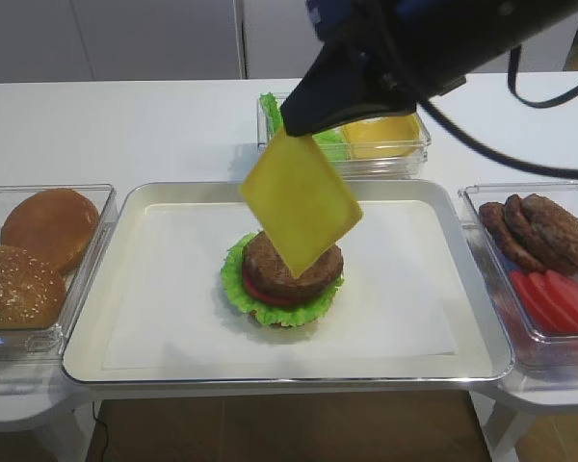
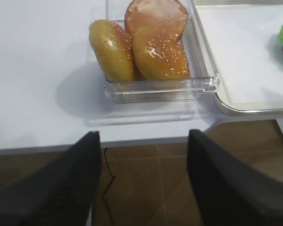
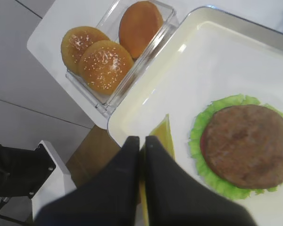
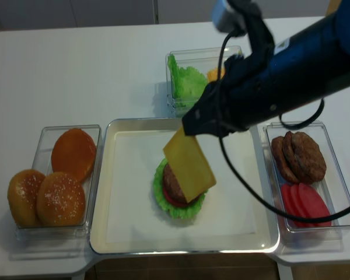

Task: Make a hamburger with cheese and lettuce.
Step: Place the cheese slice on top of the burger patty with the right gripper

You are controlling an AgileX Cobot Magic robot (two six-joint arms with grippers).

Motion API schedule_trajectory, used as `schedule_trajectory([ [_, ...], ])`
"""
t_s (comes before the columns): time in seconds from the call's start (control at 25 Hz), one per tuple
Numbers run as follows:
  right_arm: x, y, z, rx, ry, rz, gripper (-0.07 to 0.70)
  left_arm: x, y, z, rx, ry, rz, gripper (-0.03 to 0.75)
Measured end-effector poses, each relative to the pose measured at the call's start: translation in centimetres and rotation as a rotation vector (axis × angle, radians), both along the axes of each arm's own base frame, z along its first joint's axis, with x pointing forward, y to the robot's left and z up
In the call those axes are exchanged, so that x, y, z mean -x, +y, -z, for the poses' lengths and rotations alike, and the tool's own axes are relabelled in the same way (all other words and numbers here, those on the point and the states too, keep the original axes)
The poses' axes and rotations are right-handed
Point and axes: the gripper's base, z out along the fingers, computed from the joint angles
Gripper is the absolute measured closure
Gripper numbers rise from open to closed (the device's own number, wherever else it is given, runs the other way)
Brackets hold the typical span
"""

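Note:
The hamburger point(image 1: 287, 279) sits mid-tray: a green ruffled leaf, a red tomato slice and a brown patty on top point(image 3: 247, 146) point(image 4: 176, 188). My right gripper point(image 3: 142, 139) point(image 1: 303, 125) point(image 4: 189, 127) is shut on the cheese point(image 1: 301, 200) point(image 4: 189, 163), a thin yellow square that dangles tilted above the patty; in the right wrist view only a thin yellow edge of the cheese point(image 3: 163, 133) shows between the black fingers. My left gripper point(image 2: 144, 141) stands open over the table's front edge, holding nothing, just in front of the bun box.
The silver tray point(image 1: 135, 318) has a white liner. A clear box of buns point(image 1: 39, 255) point(image 2: 153, 47) stands left. A box with patties point(image 1: 544, 231) and tomato slices point(image 1: 564, 298) stands right. Behind the tray are lettuce point(image 4: 186, 81) and cheese slices point(image 1: 380, 135).

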Motion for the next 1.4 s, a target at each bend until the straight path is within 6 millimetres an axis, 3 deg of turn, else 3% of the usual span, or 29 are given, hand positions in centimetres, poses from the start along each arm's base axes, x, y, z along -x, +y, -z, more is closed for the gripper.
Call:
schedule_trajectory([
  [0.28, 0.0, 2.9, 1.8, 0.012, 0.019, -0.043, 0.586, 0.0, 0.0, 0.0, 0.0, 0.0, 0.0, 0.283],
  [0.56, -0.8, 4.2, 3.9, 0.037, 0.053, -0.06, 0.586, 0.0, 0.0, 0.0, 0.0, 0.0, 0.0, 0.283],
  [1.4, -3.1, 4.2, 7.0, 0.201, -0.071, -0.046, 0.586, 0.0, 0.0, 0.0, 0.0, 0.0, 0.0, 0.283],
])
